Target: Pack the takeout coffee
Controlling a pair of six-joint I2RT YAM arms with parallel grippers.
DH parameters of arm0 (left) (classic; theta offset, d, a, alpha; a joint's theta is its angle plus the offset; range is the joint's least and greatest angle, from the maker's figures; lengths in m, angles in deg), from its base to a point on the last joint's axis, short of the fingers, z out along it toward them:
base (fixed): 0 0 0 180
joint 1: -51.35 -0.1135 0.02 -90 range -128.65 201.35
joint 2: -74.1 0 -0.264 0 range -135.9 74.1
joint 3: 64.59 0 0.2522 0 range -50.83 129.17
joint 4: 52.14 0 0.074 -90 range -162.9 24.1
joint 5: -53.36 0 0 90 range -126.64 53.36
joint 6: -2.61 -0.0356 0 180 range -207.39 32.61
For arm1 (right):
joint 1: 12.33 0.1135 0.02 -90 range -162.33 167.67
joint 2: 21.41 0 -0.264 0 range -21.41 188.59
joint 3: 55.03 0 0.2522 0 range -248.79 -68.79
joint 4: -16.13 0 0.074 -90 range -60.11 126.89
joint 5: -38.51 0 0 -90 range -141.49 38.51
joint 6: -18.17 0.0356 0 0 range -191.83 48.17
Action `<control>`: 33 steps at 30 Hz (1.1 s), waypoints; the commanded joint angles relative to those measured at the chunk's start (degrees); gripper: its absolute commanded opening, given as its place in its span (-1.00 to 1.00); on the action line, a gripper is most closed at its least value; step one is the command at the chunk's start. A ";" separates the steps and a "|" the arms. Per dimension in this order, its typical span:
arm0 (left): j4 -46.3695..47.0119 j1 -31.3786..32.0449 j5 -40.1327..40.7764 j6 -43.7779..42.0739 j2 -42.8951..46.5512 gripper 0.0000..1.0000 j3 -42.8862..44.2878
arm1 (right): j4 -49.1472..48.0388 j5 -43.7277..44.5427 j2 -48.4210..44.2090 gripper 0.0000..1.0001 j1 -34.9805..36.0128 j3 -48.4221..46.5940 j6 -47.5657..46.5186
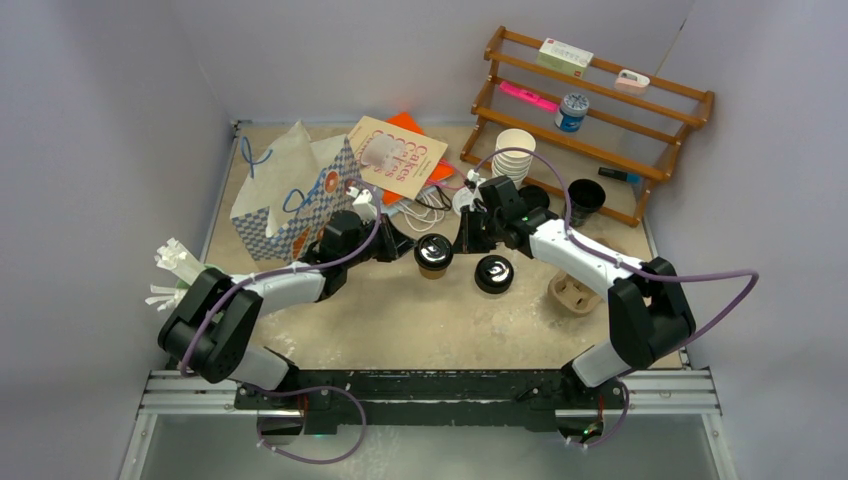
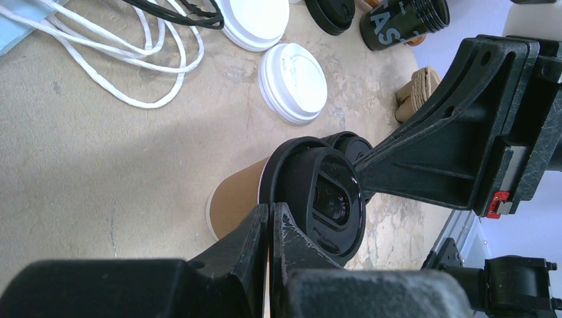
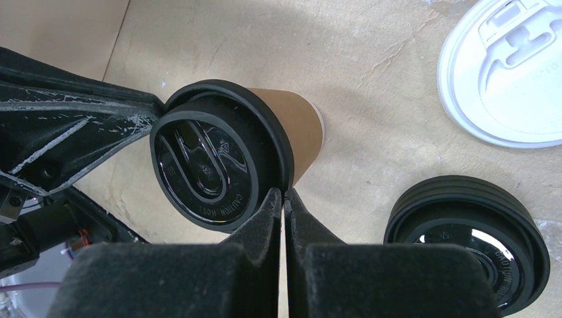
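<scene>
Both sets of jaws are pressed together with nothing between them. The left jaws, at the end of the left arm (image 1: 290,285), come in from the left and rest their tips against the rim of the black lid on a brown paper cup (image 1: 433,255). The right jaws, on the right arm (image 1: 570,250), meet the same lid rim from the opposite side, so the cup stands upright between the two closed tips, near the middle of the worktop (image 1: 400,330).

Just to the right of it lies a stack of loose black lids, apart from the brown cup and touched by neither arm. A brown cardboard cup carrier (image 1: 575,293) lies to the right of this stack, near the right arm's elbow.

Behind the brown cup, a loose white lid (image 3: 510,73) lies flat on the worktop beside a tangle of white cord (image 2: 132,53). Farther back are a stack of white lidless cups (image 1: 515,155) and a lidless black cup (image 1: 585,197), in front of a wooden rack (image 1: 600,110). A patterned gift bag (image 1: 285,195) stands at the back left.
</scene>
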 commanded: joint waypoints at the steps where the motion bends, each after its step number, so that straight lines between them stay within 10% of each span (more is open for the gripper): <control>1: -19.12 1.33 0.93 -2.92 -5.51 -1.00 -4.66 | 3.66 3.26 2.41 -0.97 0.18 0.52 -2.13; 18: -23.07 1.28 0.04 -4.12 -10.00 -1.00 -3.49 | 3.71 2.91 3.60 -0.97 0.26 0.29 -2.07; 33: -35.39 1.28 2.92 -7.53 3.16 -0.74 9.86 | 7.09 5.85 -0.29 -0.97 0.22 -5.18 -2.78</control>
